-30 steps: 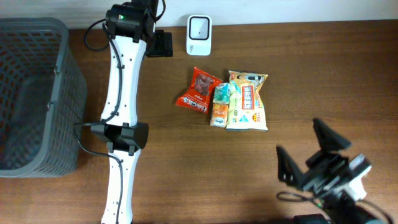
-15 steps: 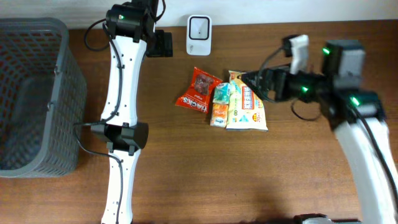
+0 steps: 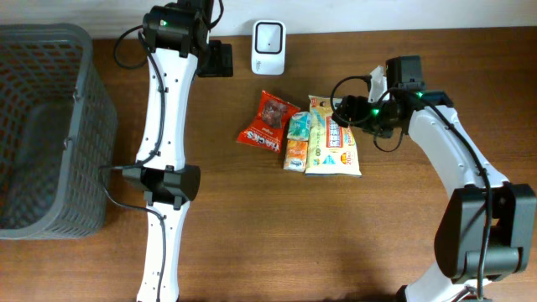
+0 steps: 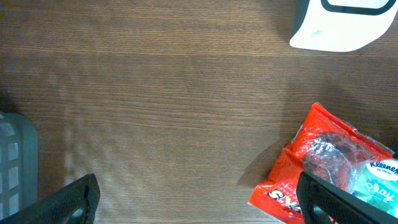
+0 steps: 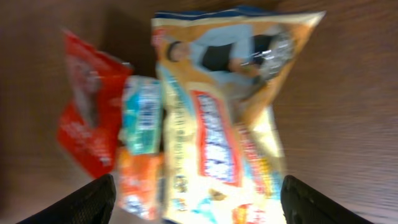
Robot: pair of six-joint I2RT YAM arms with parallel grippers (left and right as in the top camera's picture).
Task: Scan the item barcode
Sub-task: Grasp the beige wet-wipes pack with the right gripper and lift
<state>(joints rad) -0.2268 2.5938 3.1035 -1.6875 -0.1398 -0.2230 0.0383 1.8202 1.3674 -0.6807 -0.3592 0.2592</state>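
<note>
A yellow snack bag [image 3: 333, 138] lies flat at mid-table, with a teal tissue pack [image 3: 299, 126], an orange pack [image 3: 295, 153] and a red snack bag [image 3: 267, 122] to its left. The white scanner [image 3: 268, 36] stands at the back edge. My right gripper [image 3: 342, 111] hovers open at the yellow bag's [image 5: 230, 124] upper right end, jaws wide on either side of it [image 5: 196, 205]. My left gripper [image 3: 220, 59] is open beside the scanner [image 4: 345, 25], over bare wood [image 4: 199, 208], with the red bag [image 4: 323, 168] by its right finger. No barcode shows.
A dark grey mesh basket [image 3: 50, 126] fills the left side of the table, and its corner [image 4: 15, 168] shows in the left wrist view. The left arm's white links run from the front edge to the back, just right of the basket.
The right arm swung from the table's front right up to the yellow bag, then drew closer over its upper end. The left arm has not moved.
</note>
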